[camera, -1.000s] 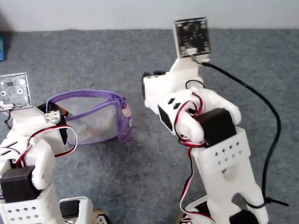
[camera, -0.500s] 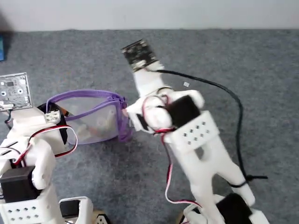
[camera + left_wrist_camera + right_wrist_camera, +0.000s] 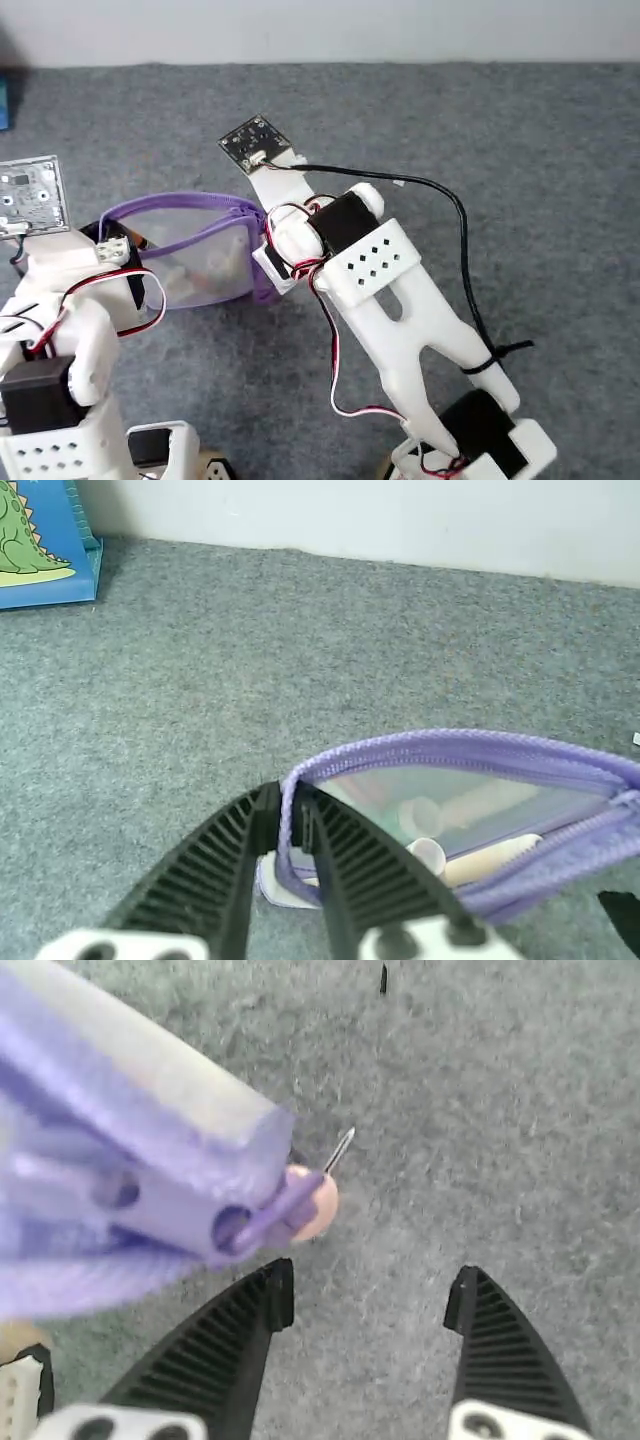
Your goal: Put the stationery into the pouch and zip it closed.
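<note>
At the end of the pouch [image 3: 195, 250] nearest the right arm, the zipper pull [image 3: 285, 1210] should be centred between the jaws of the right tool [image 3: 375, 1272], which is spread wide and empty just beside it, before it is closed. The pull is then best drawn level along the purple rim. The far end is clamped by the left tool [image 3: 288, 798], pinched tight on the rim, and firmness is needed there as counter-pull. The pouch lies on the grey bench [image 3: 500, 130], clear-walled and purple-trimmed, with pale stationery [image 3: 470, 855] inside, its mouth judged unzipped.

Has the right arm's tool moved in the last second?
Yes. The right tool swung over to the purple pouch's zipper pull; the pouch stayed put.
</note>
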`<state>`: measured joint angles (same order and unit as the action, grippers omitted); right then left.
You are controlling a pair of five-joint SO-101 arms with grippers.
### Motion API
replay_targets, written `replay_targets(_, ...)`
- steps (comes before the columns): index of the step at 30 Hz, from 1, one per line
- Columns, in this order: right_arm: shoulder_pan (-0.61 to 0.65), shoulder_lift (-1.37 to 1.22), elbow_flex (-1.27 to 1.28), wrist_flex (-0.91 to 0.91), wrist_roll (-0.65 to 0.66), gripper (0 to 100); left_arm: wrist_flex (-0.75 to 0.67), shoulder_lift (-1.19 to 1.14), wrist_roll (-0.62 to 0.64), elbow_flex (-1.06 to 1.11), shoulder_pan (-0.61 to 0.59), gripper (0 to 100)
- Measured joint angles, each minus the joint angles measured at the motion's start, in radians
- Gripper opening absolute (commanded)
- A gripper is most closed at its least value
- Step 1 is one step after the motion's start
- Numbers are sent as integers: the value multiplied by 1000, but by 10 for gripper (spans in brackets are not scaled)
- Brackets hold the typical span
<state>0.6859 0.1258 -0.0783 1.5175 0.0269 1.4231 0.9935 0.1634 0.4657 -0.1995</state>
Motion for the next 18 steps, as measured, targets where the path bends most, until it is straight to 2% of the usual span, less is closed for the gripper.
replay_targets(7, 0, -14, 0, -109, 0, 259, 0, 0, 0, 0, 0, 11)
replay_targets(15, 0, -12, 0, -144, 72, 258, -23, 0, 0, 8, 0, 11)
replay_targets(18, -2, -12, 2, -150, 109, 218, -43, 0, 5, 14, 0, 11)
